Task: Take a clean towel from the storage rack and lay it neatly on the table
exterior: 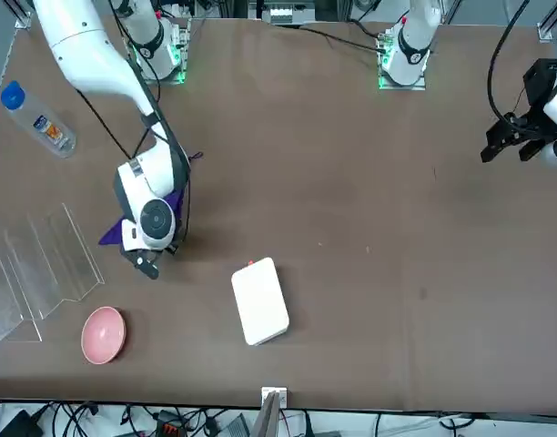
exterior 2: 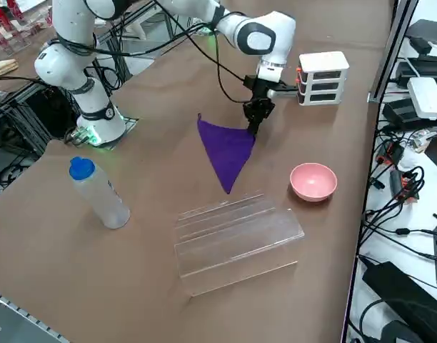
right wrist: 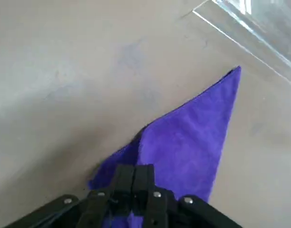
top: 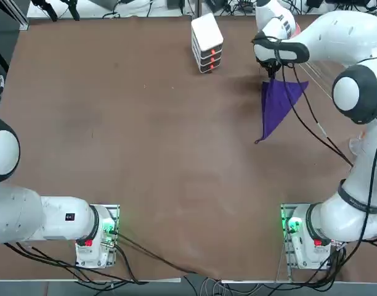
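Purple towel [exterior 2: 227,151] lies on the table, partly held up by the closed right tool [exterior 2: 258,114].

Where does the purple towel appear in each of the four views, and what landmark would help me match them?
Top view: towel, upper right, below the right gripper.
Front view: left of centre, partly behind the right arm.
Right side view: centre, lying on the table, partly held up by the right gripper.
Right wrist view: at the closed fingers, spreading beyond them.
Shared landmark: the clear rack, seen in the front, right side and right wrist views; only faintly in the top view.
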Tool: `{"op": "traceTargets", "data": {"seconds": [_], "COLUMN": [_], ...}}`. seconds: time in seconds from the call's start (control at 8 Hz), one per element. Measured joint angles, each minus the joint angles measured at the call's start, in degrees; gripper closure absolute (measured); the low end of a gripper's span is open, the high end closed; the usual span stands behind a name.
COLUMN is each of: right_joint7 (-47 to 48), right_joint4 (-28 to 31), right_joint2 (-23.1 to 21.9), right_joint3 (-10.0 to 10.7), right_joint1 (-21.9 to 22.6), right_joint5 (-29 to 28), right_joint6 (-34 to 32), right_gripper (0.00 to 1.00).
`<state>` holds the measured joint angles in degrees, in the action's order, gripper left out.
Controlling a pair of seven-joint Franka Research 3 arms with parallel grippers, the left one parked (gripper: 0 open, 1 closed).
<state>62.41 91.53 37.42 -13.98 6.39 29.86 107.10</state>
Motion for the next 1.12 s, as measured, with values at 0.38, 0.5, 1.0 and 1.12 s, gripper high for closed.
{"op": "traceTargets", "data": {"seconds": [0.38,0.5,1.0,1.12], "right_joint7": [-11.0,-12.8,-16.3,-18.1], "right_joint4": [5.1,9.0,23.1,26.4], "right_joint2": [-5.0,-7.1,-15.9,-17.8], "right_joint3": [0.0,0.0,0.0,0.0], "right_joint1": [-2.5,-3.5,-6.1,-6.8], "right_joint5": [-0.5,-0.6,-0.7,-0.7], "right_joint6": [-5.6,-5.7,-7.0,-7.1], "right_gripper": [0.99,0.99,0.99,0.99]}}
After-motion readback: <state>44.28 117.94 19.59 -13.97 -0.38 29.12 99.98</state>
